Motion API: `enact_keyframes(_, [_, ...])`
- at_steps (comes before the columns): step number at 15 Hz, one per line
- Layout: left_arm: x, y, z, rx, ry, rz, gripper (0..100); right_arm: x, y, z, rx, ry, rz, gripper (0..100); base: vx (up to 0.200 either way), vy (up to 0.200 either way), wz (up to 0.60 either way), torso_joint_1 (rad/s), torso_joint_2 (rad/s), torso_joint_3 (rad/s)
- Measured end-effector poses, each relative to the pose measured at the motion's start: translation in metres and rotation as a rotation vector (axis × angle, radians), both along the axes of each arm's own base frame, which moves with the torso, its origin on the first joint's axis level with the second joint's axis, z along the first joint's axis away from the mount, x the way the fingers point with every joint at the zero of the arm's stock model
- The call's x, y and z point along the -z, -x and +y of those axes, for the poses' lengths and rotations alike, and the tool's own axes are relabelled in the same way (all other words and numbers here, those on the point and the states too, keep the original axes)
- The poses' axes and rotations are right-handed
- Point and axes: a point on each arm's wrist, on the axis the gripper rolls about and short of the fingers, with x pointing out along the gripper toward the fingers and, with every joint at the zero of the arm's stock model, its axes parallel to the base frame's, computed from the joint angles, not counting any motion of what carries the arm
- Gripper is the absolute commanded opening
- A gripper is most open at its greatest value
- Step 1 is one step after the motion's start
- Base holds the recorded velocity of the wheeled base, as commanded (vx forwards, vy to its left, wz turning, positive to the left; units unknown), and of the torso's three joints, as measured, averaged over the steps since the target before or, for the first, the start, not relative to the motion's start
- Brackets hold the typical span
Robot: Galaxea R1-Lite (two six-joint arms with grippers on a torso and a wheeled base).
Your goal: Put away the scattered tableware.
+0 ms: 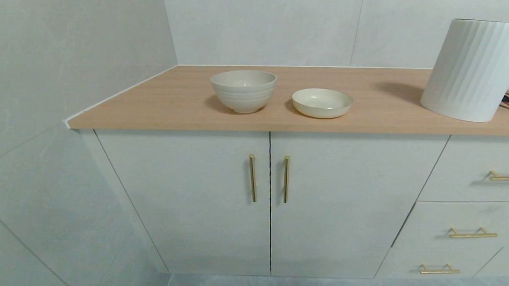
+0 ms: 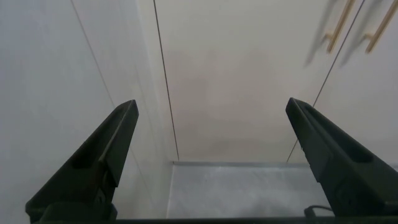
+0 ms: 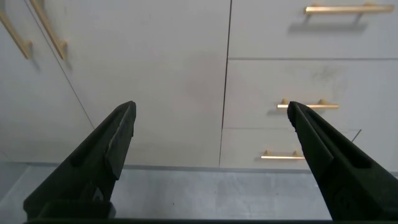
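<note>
Wooden countertop (image 1: 154, 110) in the head view carries the 2 pieces you have to stow. A deep ribbed bowl (image 1: 243, 90) sits toward the wall corner, and a shallow dish (image 1: 322, 102) is just beside it, not touching. Both are upright and near the front edge. Under them, 2 cabinet doors (image 1: 185, 191) with brass handles (image 1: 252, 178) are shut. A tall white container (image 1: 473, 70) stands well off to the right.

Both pieces look stiff, light and smooth, so expect them to slip. Pinch each across its rim, 1 finger inside and 1 outside, and be gentle in case they chip.

Your left wrist view has the left gripper (image 2: 211, 109) spread wide and empty, low before the door and the floor (image 2: 249, 193).

Your right wrist view has the right gripper (image 3: 210, 109) equally spread, holding nothing, facing the drawer fronts (image 3: 311, 74).
</note>
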Motion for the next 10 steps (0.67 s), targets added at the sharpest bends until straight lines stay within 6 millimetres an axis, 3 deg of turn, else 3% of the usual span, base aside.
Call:
enact_keyframes(4, [0.0, 0.0, 0.0, 0.0, 0.0, 0.0, 100, 0.0, 0.0, 0.0, 0.0, 0.0, 0.0, 100, 0.0, 0.0, 0.0, -0.032, 0.17, 0.134])
enact_keyframes(10, [0.0, 0.0, 0.0, 0.0, 0.0, 0.0, 100, 0.0, 0.0, 0.0, 0.0, -0.001, 0.0, 100, 0.0, 0.0, 0.0, 0.0, 0.0, 0.0])
